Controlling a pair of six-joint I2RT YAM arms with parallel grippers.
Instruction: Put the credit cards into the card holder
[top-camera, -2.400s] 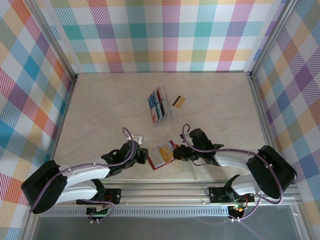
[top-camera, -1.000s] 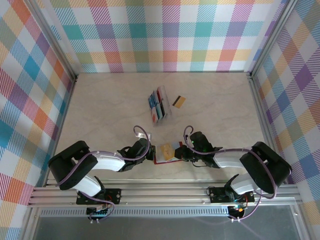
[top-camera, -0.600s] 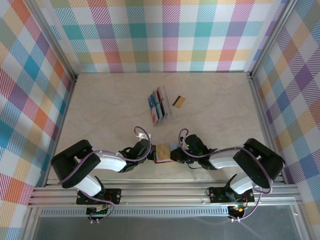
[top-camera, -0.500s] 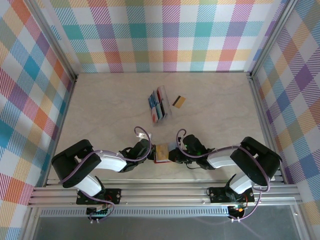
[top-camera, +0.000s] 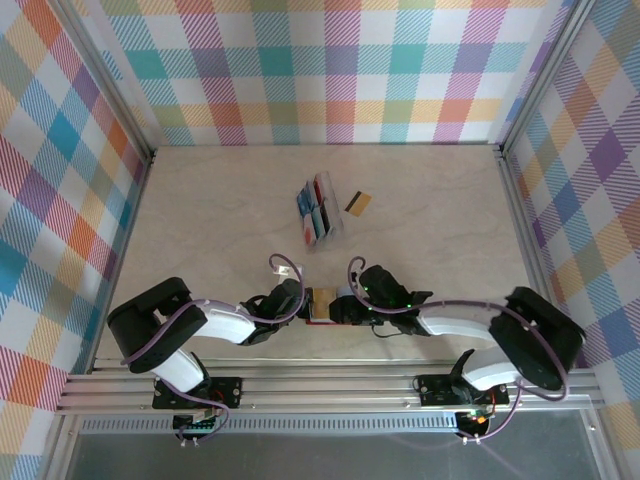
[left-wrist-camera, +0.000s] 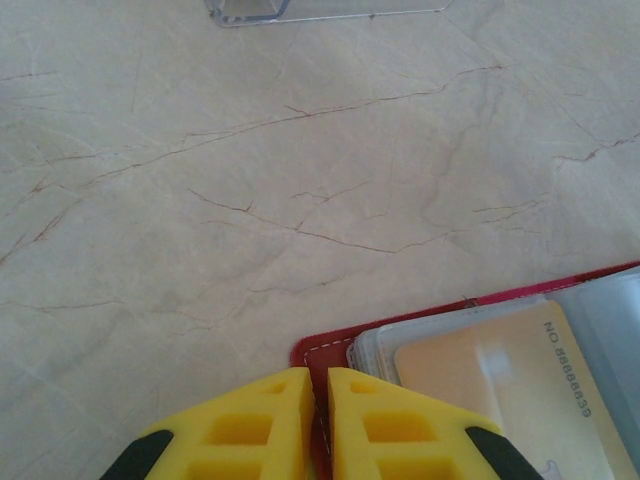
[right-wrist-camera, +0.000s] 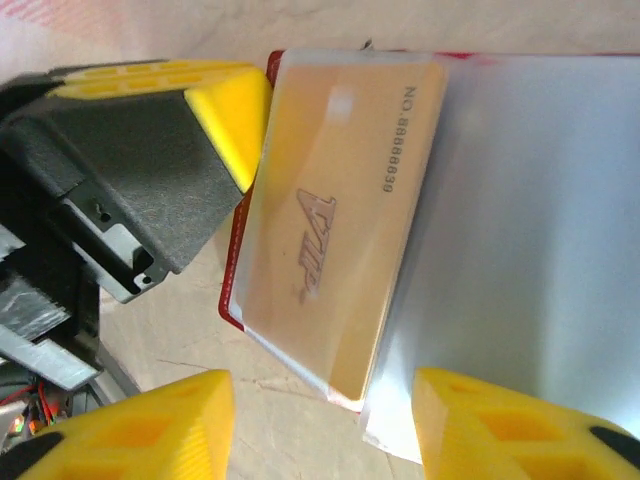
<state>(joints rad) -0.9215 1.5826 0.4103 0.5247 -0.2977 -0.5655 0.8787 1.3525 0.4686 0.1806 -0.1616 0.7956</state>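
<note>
Now, close to the middle of the bench's (top-camera: 220, 220) near edge, the red card holder (left-wrist-camera: 325, 347) is lying open. The left tool (left-wrist-camera: 319, 378) is clenching its red rim between nearly touching yellow fingers (left-wrist-camera: 250, 425). The right tool (right-wrist-camera: 320, 420) is hanging released, fingers (right-wrist-camera: 150, 425) spread, over a gold card (right-wrist-camera: 335, 215) sitting in a clear pocket (right-wrist-camera: 530, 220).

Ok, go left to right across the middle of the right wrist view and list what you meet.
The left gripper's fingers → red edge of the card holder → gold card → clear pocket of the holder.
</note>
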